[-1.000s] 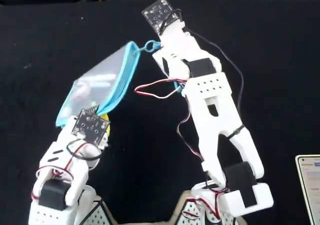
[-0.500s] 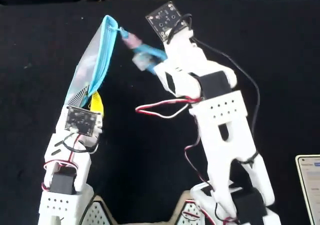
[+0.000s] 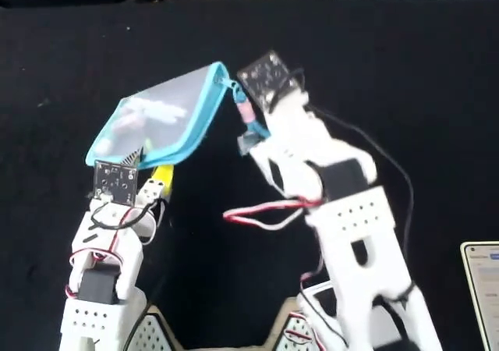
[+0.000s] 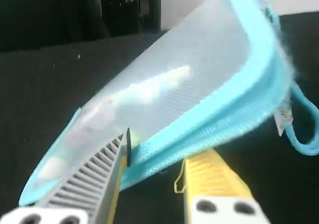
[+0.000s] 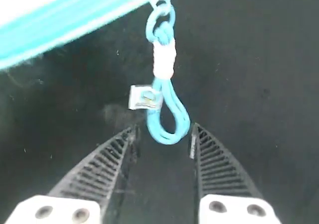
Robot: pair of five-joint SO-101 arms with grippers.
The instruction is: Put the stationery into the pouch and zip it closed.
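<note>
- Plainly, the pouch (image 3: 160,121) is the thing to steer by: a clear mesh bag edged in blue, held up off the black counter (image 3: 405,70) and tilted.
- The stationery (image 4: 159,82) shows as pale shapes through the mesh, so it sits inside the pouch.
- The left gripper (image 4: 157,154) is at the pouch's lower end. Its grey and yellow fingers are parting around the blue edge and letting go of the bag.
- The zip (image 4: 209,129) runs along that blue edge. It looks drawn together along the stretch in view, though I cannot tell whether the slider is fully home.
- The pull cord (image 5: 163,59) hangs from the pouch's far corner, the one away from the left gripper. A small tag (image 5: 144,97) dangles just beside it.
- The right gripper (image 5: 165,128) sits just off that corner. Its fingers are apart, with the bottom of the cord's loop lying between the tips but not pinched.
- By my reading the filling is done and the zipping step is in hand, at or near its end.
- If any of the zip remains open, the next move calls for closing the right fingers on the loop.
- The cord should then be drawn along the line of the zip, away from the left gripper, which must grip again to keep the edge taut.
- The cord is thin and swings freely, so the pinch needs to land squarely on the loop.
</note>
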